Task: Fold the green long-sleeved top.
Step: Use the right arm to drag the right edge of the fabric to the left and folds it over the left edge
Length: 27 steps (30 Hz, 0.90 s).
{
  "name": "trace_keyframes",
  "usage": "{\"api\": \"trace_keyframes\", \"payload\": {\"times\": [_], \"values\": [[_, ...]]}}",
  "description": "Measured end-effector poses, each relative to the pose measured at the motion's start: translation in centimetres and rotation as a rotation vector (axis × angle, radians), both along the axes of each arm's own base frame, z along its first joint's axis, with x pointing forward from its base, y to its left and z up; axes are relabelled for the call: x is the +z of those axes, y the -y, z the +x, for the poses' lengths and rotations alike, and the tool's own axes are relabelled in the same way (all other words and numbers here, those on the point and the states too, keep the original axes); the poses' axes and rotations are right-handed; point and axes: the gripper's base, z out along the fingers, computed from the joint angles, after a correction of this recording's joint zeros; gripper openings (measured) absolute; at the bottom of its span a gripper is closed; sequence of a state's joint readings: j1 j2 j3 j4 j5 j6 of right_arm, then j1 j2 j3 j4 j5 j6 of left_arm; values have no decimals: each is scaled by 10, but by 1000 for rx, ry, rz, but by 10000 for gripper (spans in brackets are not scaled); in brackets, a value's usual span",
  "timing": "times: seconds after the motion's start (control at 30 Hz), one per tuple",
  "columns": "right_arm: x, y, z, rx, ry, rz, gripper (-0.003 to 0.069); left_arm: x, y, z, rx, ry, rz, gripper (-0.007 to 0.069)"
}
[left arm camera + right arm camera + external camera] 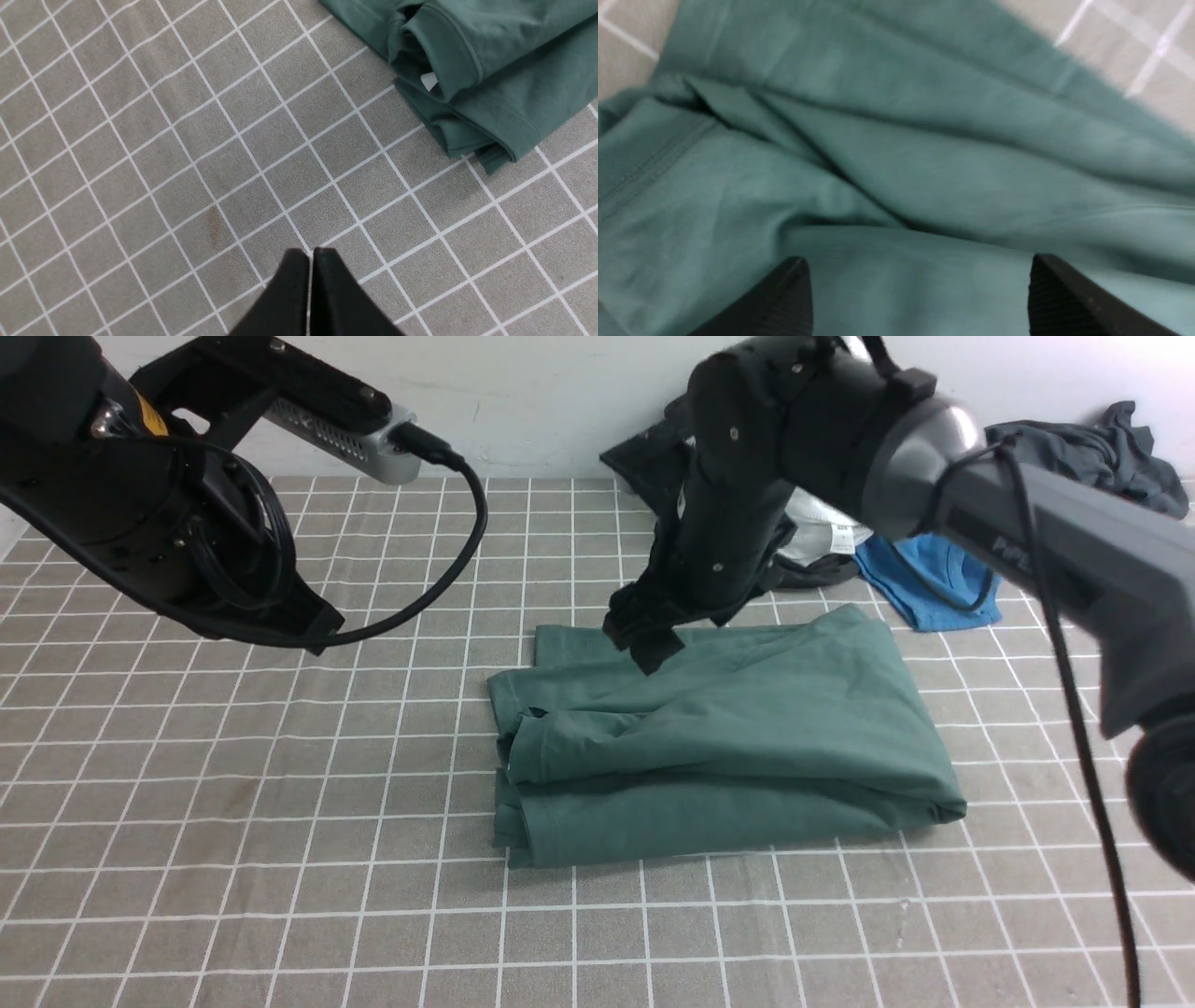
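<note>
The green long-sleeved top [728, 737] lies folded into a thick bundle in the middle of the checked cloth. Its layered left edge with a white label shows in the left wrist view [486, 70]. My right gripper [644, 639] hangs over the top's far left part, jaws wide open and empty, well above the fabric [924, 186]; in the right wrist view the gripper [920, 280] has green cloth between its fingertips. My left gripper [310, 261] is shut and empty, raised over bare cloth to the left of the top. In the front view the left arm's body hides its fingers.
A bright blue T-shirt [934, 581], a white garment [826, 532] and dark grey-black garments [1092, 453] lie heaped at the back right by the wall. The grey checked tablecloth [280, 821] covers the table.
</note>
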<state>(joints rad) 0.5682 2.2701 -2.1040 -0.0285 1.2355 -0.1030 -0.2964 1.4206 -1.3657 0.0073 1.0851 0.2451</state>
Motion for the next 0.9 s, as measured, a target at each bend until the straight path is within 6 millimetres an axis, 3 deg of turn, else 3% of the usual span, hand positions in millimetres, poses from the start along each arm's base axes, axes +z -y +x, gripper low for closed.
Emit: {"api": "trace_keyframes", "payload": {"times": [0.07, 0.1, 0.13, 0.23, 0.47, 0.6, 0.67, 0.73, 0.77, 0.8, 0.9], "values": [[-27, -14, -3, 31, -77, 16, 561, 0, 0, 0, 0, 0, 0, -8], [-30, -17, -5, 38, -87, 23, 560, 0, 0, 0, 0, 0, 0, -8], [-51, -31, -11, 71, -144, 30, 554, 0, 0, 0, 0, 0, 0, -8], [-68, -48, -21, 120, -170, 9, 547, 0, 0, 0, 0, 0, 0, -8], [-65, -54, -24, 142, -154, 0, 538, 0, 0, 0, 0, 0, 0, -8], [-42, -51, -23, 141, -104, 14, 536, 1, 0, 1, 0, 17, -5, -8], [-7, -42, -24, 137, -38, 39, 536, 1, 0, 1, 0, 17, -5, -8], [14, -33, -24, 127, 4, 48, 536, 1, 0, 1, 0, 17, -5, -8], [41, -16, -27, 106, 49, 59, 536, 1, 0, 0, 0, 17, -5, -8], [53, -3, -29, 88, 66, 61, 536, 0, 0, -1, 0, 17, -5, -8], [63, 39, -35, 19, 47, 35, 536, -3, -3, -11, 0, 20, -6, -8]]}}
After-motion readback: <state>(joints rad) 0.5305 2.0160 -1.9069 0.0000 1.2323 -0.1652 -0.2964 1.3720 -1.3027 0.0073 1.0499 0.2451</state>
